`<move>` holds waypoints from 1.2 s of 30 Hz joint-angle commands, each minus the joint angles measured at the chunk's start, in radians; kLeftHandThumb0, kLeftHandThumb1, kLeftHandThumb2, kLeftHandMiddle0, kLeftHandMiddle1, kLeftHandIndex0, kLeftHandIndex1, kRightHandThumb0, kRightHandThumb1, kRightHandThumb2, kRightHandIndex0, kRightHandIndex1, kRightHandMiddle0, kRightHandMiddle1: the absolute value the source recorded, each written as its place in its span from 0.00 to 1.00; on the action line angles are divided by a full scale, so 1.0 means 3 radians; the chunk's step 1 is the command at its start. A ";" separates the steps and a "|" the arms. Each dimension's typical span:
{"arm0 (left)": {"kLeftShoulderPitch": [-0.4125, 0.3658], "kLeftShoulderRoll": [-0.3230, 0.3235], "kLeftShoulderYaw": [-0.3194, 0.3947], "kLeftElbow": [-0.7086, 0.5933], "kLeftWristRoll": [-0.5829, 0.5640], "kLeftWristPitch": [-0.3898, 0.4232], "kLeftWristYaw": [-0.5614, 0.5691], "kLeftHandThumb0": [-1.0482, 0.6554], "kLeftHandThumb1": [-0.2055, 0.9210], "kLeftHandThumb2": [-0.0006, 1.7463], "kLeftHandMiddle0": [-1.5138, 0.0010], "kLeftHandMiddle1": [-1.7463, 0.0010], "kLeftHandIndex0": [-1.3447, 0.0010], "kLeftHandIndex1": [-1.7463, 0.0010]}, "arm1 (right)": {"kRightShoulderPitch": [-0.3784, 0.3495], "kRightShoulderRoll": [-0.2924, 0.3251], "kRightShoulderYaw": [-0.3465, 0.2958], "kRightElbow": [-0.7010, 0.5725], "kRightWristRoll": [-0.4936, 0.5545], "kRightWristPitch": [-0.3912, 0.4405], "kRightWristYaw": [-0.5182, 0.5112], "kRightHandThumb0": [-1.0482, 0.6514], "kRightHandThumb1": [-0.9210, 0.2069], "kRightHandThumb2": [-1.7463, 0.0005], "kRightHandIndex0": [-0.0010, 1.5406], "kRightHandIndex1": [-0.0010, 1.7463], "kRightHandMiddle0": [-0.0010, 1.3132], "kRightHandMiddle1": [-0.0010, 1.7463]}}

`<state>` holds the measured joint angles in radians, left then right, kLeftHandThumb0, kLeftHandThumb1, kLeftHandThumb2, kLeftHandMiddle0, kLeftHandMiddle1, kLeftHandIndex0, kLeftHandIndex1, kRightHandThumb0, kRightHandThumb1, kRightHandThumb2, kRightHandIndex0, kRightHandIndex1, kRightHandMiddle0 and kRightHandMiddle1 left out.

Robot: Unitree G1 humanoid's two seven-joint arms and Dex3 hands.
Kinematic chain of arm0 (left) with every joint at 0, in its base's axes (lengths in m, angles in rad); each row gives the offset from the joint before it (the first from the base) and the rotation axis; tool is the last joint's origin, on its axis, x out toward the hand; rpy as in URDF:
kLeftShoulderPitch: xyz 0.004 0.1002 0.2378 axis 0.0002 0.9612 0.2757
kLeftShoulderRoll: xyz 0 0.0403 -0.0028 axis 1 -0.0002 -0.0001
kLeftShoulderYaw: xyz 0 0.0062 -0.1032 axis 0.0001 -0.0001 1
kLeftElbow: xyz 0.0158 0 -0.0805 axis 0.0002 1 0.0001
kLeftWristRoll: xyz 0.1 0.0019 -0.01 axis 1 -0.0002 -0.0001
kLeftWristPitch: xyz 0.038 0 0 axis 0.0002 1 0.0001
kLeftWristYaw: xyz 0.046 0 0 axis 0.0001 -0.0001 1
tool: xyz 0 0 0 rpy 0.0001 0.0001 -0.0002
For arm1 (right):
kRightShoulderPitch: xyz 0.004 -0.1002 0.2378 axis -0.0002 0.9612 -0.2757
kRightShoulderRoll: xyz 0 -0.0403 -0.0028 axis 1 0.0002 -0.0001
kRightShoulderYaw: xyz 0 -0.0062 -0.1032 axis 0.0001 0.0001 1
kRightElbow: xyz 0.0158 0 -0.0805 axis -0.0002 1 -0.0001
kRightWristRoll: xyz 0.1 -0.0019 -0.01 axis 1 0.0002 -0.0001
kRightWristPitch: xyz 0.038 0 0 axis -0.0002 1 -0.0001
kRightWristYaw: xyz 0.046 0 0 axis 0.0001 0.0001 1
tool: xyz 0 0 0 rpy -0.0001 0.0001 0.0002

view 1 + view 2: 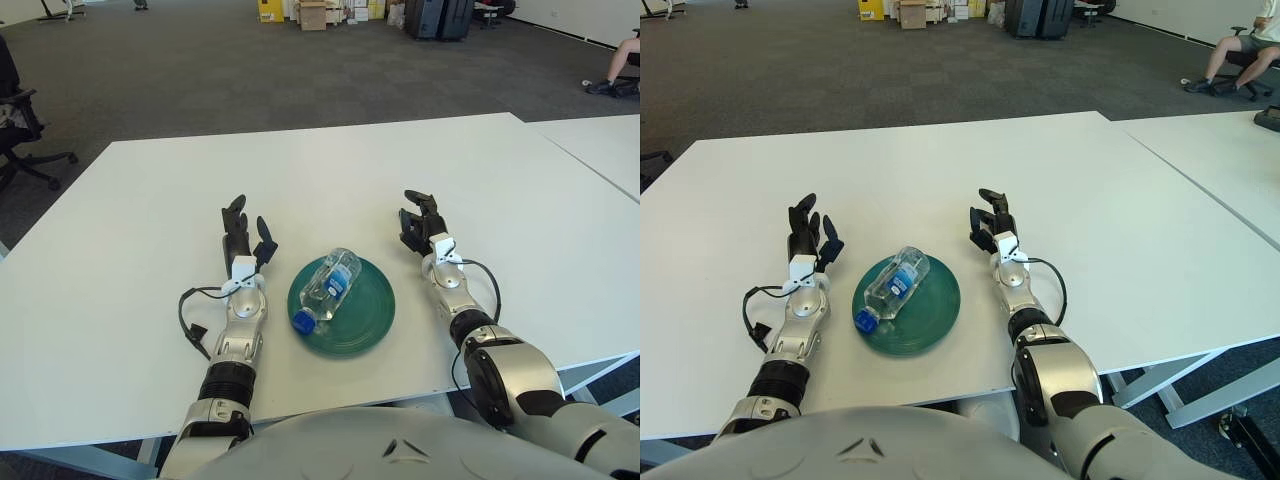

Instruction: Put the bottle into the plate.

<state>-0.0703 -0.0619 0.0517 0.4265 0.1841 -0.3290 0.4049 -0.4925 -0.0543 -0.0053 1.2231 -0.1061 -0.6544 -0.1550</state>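
A clear plastic bottle (328, 287) with a blue cap and blue label lies on its side in the green plate (368, 305), cap toward me. My left hand (242, 233) is held above the white table just left of the plate, fingers open and empty. To the right of the plate my right hand (419, 221) is down at the table, fingers relaxed and open, holding nothing.
The white table (140, 240) stretches wide around the plate. A second white table (600, 140) stands to the right across a narrow gap. An office chair (20, 130) stands at the far left, boxes at the back, and a seated person at the far right.
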 commanded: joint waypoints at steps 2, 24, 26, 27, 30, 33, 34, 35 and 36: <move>-0.0017 0.0027 0.0003 -0.0057 0.0043 0.0044 0.0036 0.12 1.00 0.52 0.76 1.00 1.00 0.56 | 0.0056 -0.0019 -0.0003 0.0144 -0.0043 0.0070 0.0038 0.23 0.00 0.54 0.17 0.32 0.00 0.49; -0.0015 0.0040 0.0012 -0.0064 0.0011 0.0036 -0.0018 0.13 1.00 0.52 0.77 1.00 1.00 0.58 | 0.0080 0.0063 -0.0177 0.0072 0.0098 0.0042 -0.0160 0.23 0.00 0.56 0.20 0.19 0.00 0.47; -0.0015 0.0042 0.0010 -0.0068 0.0020 0.0042 -0.0013 0.13 1.00 0.52 0.77 1.00 1.00 0.58 | 0.0089 0.0081 -0.0199 0.0057 0.0124 0.0007 -0.0122 0.23 0.00 0.57 0.20 0.19 0.00 0.47; -0.0015 0.0042 0.0008 -0.0072 0.0028 0.0048 -0.0006 0.12 1.00 0.52 0.77 1.00 1.00 0.58 | 0.0097 0.0098 -0.0211 0.0037 0.0141 -0.0019 -0.0095 0.23 0.00 0.57 0.20 0.19 0.00 0.48; -0.0017 0.0044 0.0008 -0.0076 0.0039 0.0059 0.0003 0.12 1.00 0.52 0.77 1.00 1.00 0.58 | 0.0111 0.0131 -0.0239 0.0002 0.0164 -0.0060 -0.0045 0.22 0.00 0.57 0.21 0.19 0.00 0.48; -0.0018 0.0046 0.0009 -0.0084 0.0043 0.0072 0.0006 0.12 1.00 0.52 0.77 1.00 1.00 0.58 | 0.0138 0.0133 -0.0267 -0.0017 0.0196 -0.0122 0.0022 0.21 0.00 0.58 0.21 0.18 0.00 0.49; -0.0018 0.0048 0.0010 -0.0085 0.0044 0.0076 0.0006 0.12 1.00 0.52 0.77 1.00 1.00 0.58 | 0.0145 0.0136 -0.0274 -0.0023 0.0205 -0.0139 0.0040 0.21 0.00 0.58 0.20 0.18 0.00 0.49; -0.0019 0.0049 0.0010 -0.0088 0.0045 0.0081 0.0006 0.11 1.00 0.52 0.77 1.00 1.00 0.58 | 0.0150 0.0152 -0.0287 -0.0033 0.0224 -0.0194 0.0073 0.21 0.00 0.58 0.20 0.18 0.00 0.49; -0.0019 0.0050 0.0011 -0.0090 0.0044 0.0085 0.0004 0.11 1.00 0.52 0.76 1.00 1.00 0.58 | 0.0152 0.0164 -0.0298 -0.0039 0.0235 -0.0234 0.0096 0.20 0.00 0.58 0.20 0.18 0.00 0.50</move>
<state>-0.0701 -0.0588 0.0537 0.4097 0.1895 -0.3122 0.4036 -0.4731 -0.0215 -0.0840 1.2094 -0.0544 -0.7115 -0.1483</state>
